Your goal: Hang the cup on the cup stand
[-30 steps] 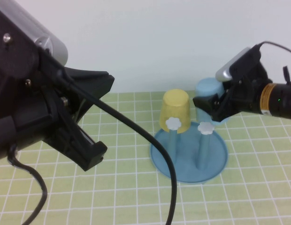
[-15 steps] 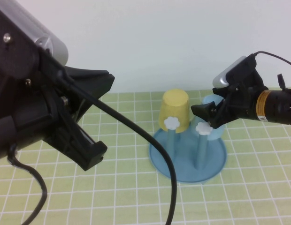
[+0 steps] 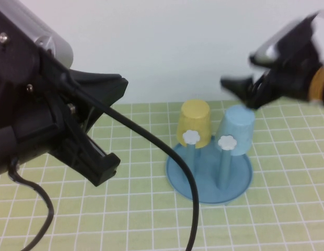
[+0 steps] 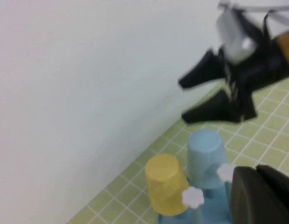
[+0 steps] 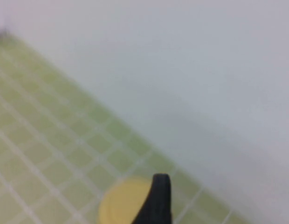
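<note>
The light blue cup [image 3: 236,128] sits upside down over a rear peg of the blue cup stand [image 3: 209,180], next to an upturned yellow cup [image 3: 195,123]. It also shows in the left wrist view, the cup [image 4: 205,156] standing beside the yellow one [image 4: 164,184]. My right gripper [image 3: 239,93] hovers above and slightly right of the cup, open and empty, clear of it; from the left wrist it appears as the right gripper [image 4: 200,99] with its jaws spread. My left gripper [image 4: 258,184] is shut, raised at the near left.
Two free pegs with white flower caps [image 3: 226,142] stand at the front of the stand. The left arm [image 3: 52,120] and its cable [image 3: 172,157] fill the near left. A green checked mat [image 3: 125,209] covers the table, with a white wall behind.
The right gripper lowered the light blue cup onto the rear peg, opened, and rose up and to the right without it. The left arm has not moved.
</note>
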`<move>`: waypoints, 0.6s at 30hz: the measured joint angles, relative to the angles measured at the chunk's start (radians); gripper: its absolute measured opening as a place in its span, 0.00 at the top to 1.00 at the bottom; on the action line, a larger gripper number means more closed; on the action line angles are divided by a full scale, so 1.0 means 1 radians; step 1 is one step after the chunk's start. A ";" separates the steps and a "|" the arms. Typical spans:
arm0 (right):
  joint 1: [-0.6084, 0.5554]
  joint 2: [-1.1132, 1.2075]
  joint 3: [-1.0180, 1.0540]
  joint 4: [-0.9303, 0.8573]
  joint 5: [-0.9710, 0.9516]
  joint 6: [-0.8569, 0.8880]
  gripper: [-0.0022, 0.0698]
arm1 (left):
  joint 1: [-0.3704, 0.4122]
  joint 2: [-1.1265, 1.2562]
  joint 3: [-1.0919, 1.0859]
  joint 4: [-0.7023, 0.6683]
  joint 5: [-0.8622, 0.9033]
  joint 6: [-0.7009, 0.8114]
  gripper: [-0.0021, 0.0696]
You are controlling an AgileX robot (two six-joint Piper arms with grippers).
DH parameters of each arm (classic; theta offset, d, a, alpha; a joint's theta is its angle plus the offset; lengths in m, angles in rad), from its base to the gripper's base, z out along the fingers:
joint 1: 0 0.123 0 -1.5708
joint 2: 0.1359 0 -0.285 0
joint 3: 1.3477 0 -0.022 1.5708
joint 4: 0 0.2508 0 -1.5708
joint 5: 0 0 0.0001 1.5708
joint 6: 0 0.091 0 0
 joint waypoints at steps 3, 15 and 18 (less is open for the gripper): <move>0.000 -0.127 0.000 -0.002 0.000 0.052 0.05 | 0.000 0.000 0.000 0.000 -0.007 0.000 0.97; 0.000 -0.586 0.006 -0.457 -0.058 0.624 0.93 | 0.000 0.000 0.000 0.000 -0.008 0.000 0.97; 0.000 -0.675 0.042 -0.495 -0.071 0.719 0.95 | 0.000 0.000 0.000 0.000 -0.007 0.000 0.97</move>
